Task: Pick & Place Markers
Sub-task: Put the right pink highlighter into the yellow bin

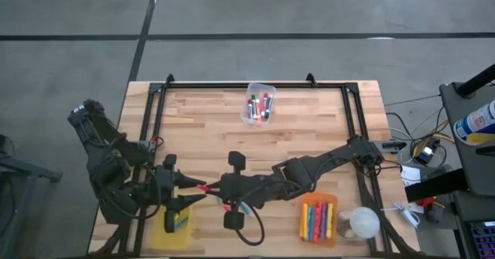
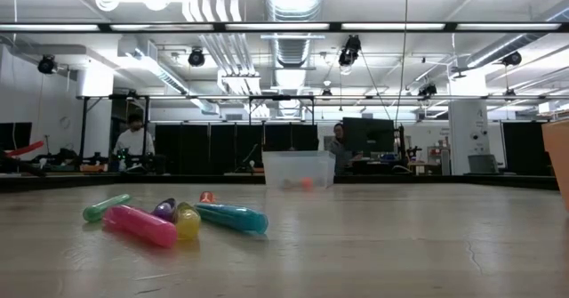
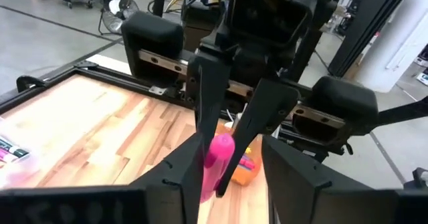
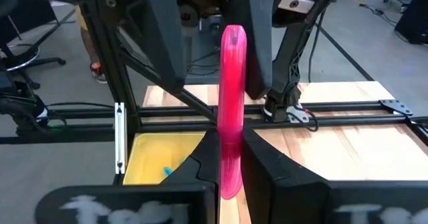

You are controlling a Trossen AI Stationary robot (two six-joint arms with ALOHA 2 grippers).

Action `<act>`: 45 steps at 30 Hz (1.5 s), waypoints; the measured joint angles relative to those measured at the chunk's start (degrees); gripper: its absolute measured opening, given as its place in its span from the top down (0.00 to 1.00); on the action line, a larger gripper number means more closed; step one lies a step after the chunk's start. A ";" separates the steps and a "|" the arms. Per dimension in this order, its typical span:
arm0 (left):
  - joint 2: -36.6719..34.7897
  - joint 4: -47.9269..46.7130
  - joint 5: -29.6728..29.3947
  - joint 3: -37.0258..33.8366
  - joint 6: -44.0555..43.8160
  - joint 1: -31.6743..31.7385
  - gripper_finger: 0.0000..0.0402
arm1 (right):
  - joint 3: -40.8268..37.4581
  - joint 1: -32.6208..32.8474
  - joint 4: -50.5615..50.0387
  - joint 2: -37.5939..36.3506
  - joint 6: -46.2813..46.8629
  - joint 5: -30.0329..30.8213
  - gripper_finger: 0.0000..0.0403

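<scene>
- The right gripper (image 1: 210,188) sits over the near-left part of the table (image 1: 309,120), reached across from the right side. Its jaws are closed tight on the lower half of a pink marker (image 4: 231,110), which stands up between the two dark fingers (image 4: 271,164) in the right wrist view.
- The left gripper (image 1: 199,192) faces the right gripper tip to tip. Its jaws are parted, one finger (image 3: 177,174) on each side of the free end of the pink marker; whether they touch it cannot be told.
- Both grippers meet just beside the yellow bin (image 1: 158,236) at the near-left table edge. One blue marker (image 4: 168,171) lies inside that bin.
- A loose group of markers (image 2: 178,218) lies on the table under the grippers: green, pink, purple, yellow and teal, touching or just beside one another.
- The orange bin (image 1: 305,232) at the near-right holds a row of markers (image 1: 319,220) lying side by side.
- The clear bin (image 1: 255,89) at the far-centre edge holds several more markers, red and green among them.
- A white round object (image 1: 363,223) rests just beside the orange bin.
</scene>
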 joint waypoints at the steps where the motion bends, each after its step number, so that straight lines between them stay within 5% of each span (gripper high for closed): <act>1: -0.01 -0.06 -0.04 0.00 -0.01 0.00 0.66 | 0.00 0.00 0.00 0.00 0.02 -0.02 0.93; 10: -0.03 -0.38 -1.77 -0.01 -0.15 0.02 0.89 | 0.00 -0.05 0.02 0.00 1.15 -0.09 0.93; 16: -0.13 -0.36 -1.92 -0.02 -0.06 0.00 0.93 | 0.00 -0.09 0.75 0.02 1.61 0.09 0.89; 30: -3.86 -3.07 1.92 -0.04 -4.27 0.00 0.92 | -0.14 -1.07 -3.42 0.07 5.95 0.27 0.47; 35: -5.85 -11.53 7.99 -0.04 -13.73 -0.11 0.92 | -0.22 -1.07 -8.11 0.07 4.37 0.11 0.38; 45: -3.94 -39.17 29.41 -5.00 -52.67 -3.30 0.92 | -2.73 -1.78 -20.70 0.09 8.14 0.11 0.36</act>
